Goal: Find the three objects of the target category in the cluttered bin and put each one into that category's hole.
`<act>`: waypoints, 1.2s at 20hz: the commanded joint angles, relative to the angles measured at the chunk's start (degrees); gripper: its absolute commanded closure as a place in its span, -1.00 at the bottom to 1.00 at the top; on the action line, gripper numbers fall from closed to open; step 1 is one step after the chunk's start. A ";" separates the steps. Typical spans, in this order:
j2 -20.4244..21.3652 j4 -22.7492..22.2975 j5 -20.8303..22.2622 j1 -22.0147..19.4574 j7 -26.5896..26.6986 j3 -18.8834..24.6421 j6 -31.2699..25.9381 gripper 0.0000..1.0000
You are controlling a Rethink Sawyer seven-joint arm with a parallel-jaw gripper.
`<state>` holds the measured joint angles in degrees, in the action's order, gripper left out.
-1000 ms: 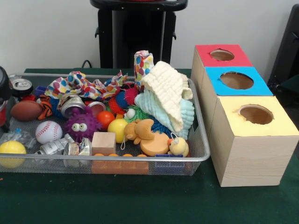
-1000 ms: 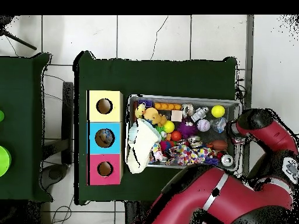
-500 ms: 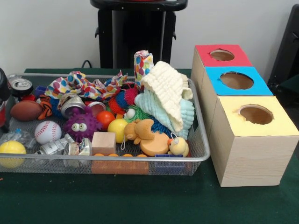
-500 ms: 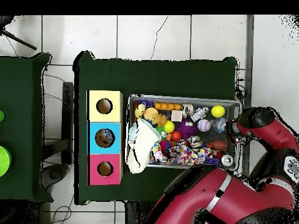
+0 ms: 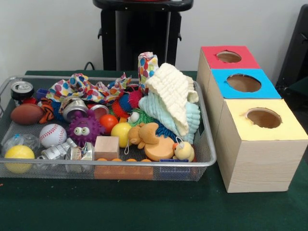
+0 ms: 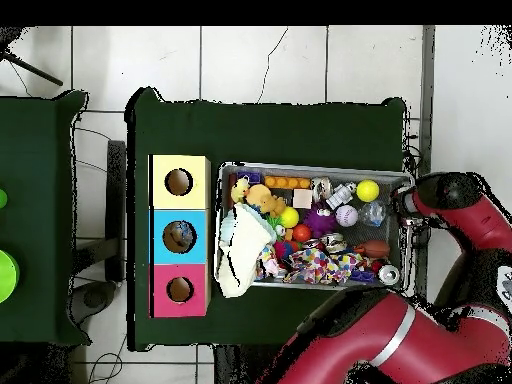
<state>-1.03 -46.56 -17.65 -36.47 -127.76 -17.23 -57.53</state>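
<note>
**A:** Which step are you on?

**B:** By my reading you're at the search step. The mesh bin [image 5: 206, 159] is crowded, and nothing sits over the red hole [image 5: 229, 56], the blue hole [image 5: 244, 82] or the yellow hole [image 5: 263, 117].

**A:** Where's your tool?

**B:** Overhead, your arm [image 6: 455, 195] curls just outside the bin's short end, by the yellow ball [image 6: 369, 190]. The tool itself is too small to read there, so I can't tell whether it's wide or narrow, and the front view misses it.

**A:** Your next move?

**B:** Your target category isn't named. If it's balls, the baseball [image 5: 52, 135] and yellow ball lie at the arm's end, well apart from the boxes [image 5: 255, 159]. You'd come over the rim and descend onto one without snagging the crushed cans [image 5: 62, 150].
</note>
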 commanded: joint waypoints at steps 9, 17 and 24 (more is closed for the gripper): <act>-8.36 -5.40 -1.21 -4.25 -1.69 13.16 16.42 1.00; -6.77 -8.90 -1.97 -4.48 -3.66 14.64 17.72 1.00; -1.54 -18.31 -5.78 -2.24 -12.41 12.44 11.62 1.00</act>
<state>0.77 -50.62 -21.80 -38.79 -127.75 -9.93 -51.82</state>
